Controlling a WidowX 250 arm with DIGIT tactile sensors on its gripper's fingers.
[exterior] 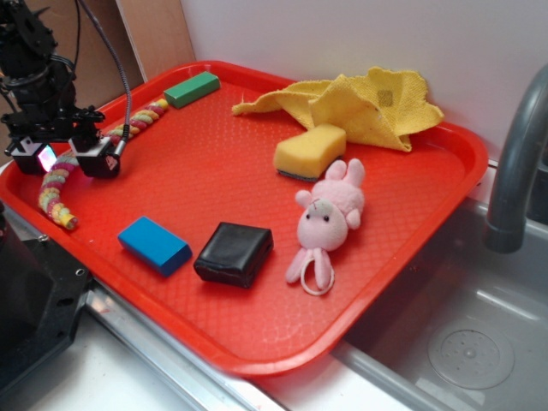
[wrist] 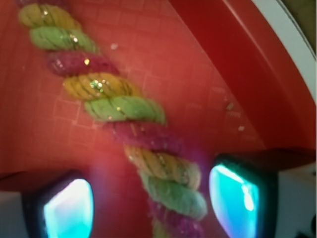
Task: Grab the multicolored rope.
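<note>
The multicolored rope (exterior: 60,184) lies along the left side of the red tray (exterior: 214,330), running from near the green block to the tray's front-left rim. My gripper (exterior: 70,158) hangs over its middle, open, one finger on each side of the rope. In the wrist view the twisted pink, yellow and green rope (wrist: 133,129) passes between the two glowing fingertips (wrist: 69,210), closer to the right one, with a gap on both sides. The gripper (wrist: 151,208) holds nothing.
On the tray are a green block (exterior: 192,88), a yellow cloth (exterior: 360,104), a yellow sponge (exterior: 310,151), a pink plush rabbit (exterior: 330,218), a black block (exterior: 234,253) and a blue block (exterior: 154,245). The tray rim (wrist: 237,64) runs close on the right. A sink and faucet (exterior: 514,171) stand beside the tray.
</note>
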